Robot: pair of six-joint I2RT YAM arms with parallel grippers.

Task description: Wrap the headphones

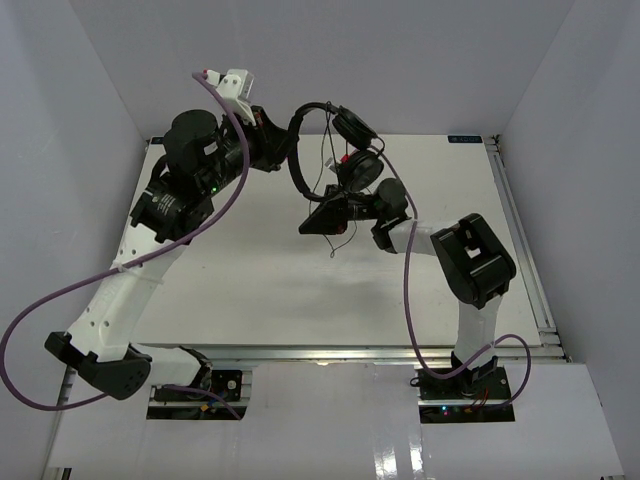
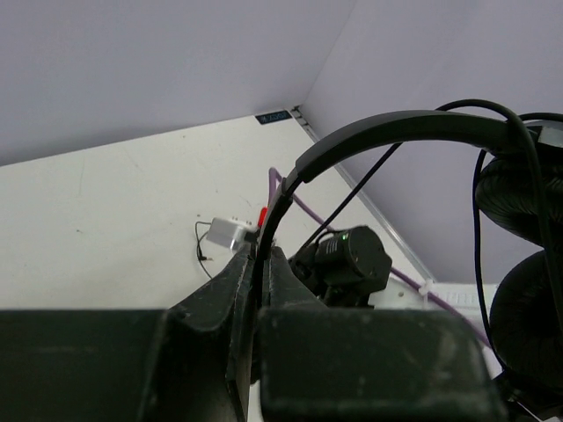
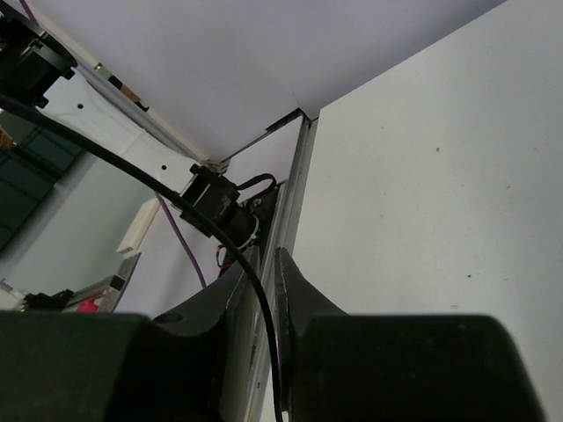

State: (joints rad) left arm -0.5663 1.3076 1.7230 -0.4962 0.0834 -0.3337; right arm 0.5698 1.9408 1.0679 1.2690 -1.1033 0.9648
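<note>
There is one pair of headphones point(image 1: 294, 160) above the one surface point(image 1: 260, 285), with two round ear cups point(image 1: 352, 127) and one thin cord point(image 2: 476, 230). Two arms flank the headphones, the left arm point(image 1: 185, 195) and the right arm point(image 1: 475, 260), each trailing one of two purple cables point(image 1: 407, 290).

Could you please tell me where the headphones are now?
Top view: the headphones hang above the table's far middle, headband clamped in the left gripper, cord running through the right gripper.

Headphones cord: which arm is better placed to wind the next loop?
Right: the right pincer has the cord between its fingers; the left pincer is clamped on the headband, holding the headphones.
</note>
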